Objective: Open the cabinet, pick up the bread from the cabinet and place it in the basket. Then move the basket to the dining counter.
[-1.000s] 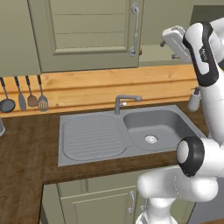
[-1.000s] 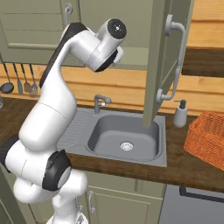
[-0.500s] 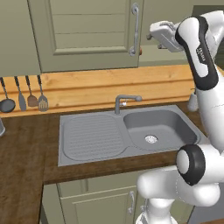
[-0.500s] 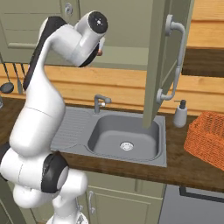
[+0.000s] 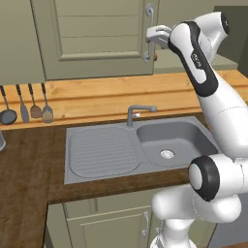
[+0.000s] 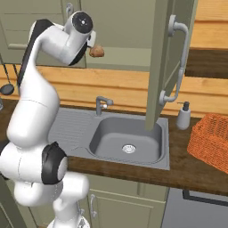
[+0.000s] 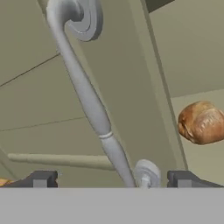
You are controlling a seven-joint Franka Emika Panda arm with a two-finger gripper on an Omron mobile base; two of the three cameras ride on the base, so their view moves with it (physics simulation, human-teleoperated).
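The sage-green wall cabinet (image 5: 97,38) has its left door closed, and its right door (image 6: 167,62) stands open, edge-on to the right base view. A brown bread roll (image 6: 96,51) lies on the cabinet shelf just beyond the closed door's edge, also seen as the bread (image 7: 201,122) at the right of the hand view. My gripper (image 5: 154,35) is open at the closed door's silver bar handle (image 7: 85,96), whose lower end runs between my fingertips (image 7: 41,178). The orange mesh basket (image 6: 211,140) sits on the counter at the far right. The dining counter is out of view.
A grey sink (image 6: 129,140) with a faucet (image 6: 101,104) lies below the cabinet. A soap dispenser (image 6: 183,116) stands between sink and basket. Utensils (image 5: 26,101) hang on the wooden backsplash at left. The open door's handle (image 6: 180,58) juts out over the counter.
The arm has swung left along the cabinet front, bringing the gripper from the open right side up to the closed left door's handle.
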